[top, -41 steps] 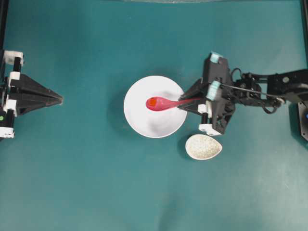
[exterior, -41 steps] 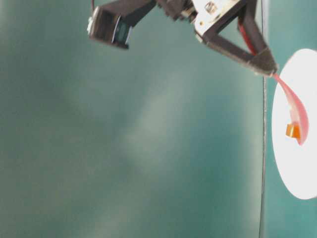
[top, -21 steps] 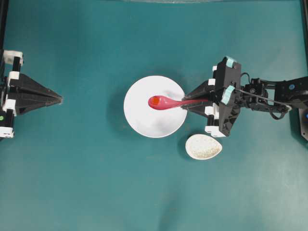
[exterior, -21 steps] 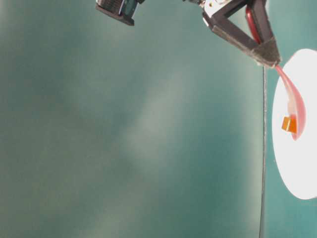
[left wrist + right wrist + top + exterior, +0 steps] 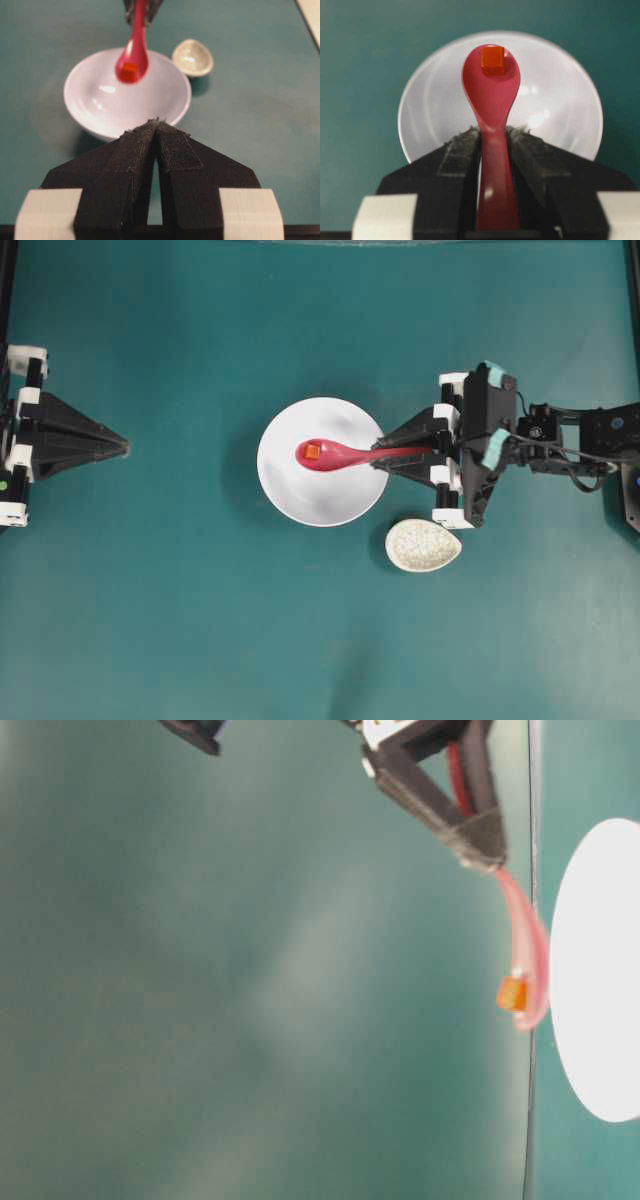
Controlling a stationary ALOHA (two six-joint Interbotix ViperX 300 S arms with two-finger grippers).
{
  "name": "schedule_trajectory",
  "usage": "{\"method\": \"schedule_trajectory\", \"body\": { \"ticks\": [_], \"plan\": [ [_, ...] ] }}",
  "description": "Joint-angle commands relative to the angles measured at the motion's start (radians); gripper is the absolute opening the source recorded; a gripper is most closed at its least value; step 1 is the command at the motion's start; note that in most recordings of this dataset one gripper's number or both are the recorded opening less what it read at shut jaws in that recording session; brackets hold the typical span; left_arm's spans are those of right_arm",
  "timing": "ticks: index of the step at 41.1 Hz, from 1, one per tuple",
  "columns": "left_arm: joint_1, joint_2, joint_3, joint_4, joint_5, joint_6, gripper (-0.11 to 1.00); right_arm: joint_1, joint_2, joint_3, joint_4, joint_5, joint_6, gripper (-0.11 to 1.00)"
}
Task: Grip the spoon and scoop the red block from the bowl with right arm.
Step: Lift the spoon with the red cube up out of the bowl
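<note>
My right gripper is shut on the handle of the pink-red spoon. The spoon's scoop hangs above the white bowl, clear of its floor. The tiny orange-red block rests in the scoop near its tip. My left gripper is shut and empty at the far left, pointing at the bowl from a distance.
A small speckled beige egg-shaped dish sits on the teal table just right of the bowl's near side, below my right gripper. The right arm stretches in from the right edge.
The right gripper lifted the spoon, with the red block in its scoop, up off the bowl's floor; the wrist rolled level and drew slightly to the right. The left arm has not moved.
</note>
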Motion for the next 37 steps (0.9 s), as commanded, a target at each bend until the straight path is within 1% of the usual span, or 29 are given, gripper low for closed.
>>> {"method": "schedule_trajectory", "body": {
  "ticks": [1, 13, 24, 28, 37],
  "plan": [
    [-0.002, 0.005, -0.032, 0.003, -0.011, -0.003, 0.01, 0.003, -0.028, -0.021, -0.015, -0.026, -0.002, 0.25],
    [-0.002, 0.005, -0.032, 0.002, -0.008, -0.002, 0.01, 0.003, -0.06, -0.041, -0.017, -0.02, -0.005, 0.25],
    [-0.002, 0.005, -0.032, 0.002, -0.014, -0.002, 0.01, 0.002, -0.123, -0.055, -0.017, 0.015, -0.006, 0.25],
    [-0.002, 0.005, -0.034, 0.002, -0.018, -0.002, 0.01, 0.002, -0.141, -0.052, -0.017, 0.011, -0.006, 0.25],
    [-0.002, 0.005, -0.035, 0.002, -0.023, -0.002, 0.01, 0.002, -0.146, -0.049, -0.017, 0.006, -0.006, 0.25]
  ]
}}
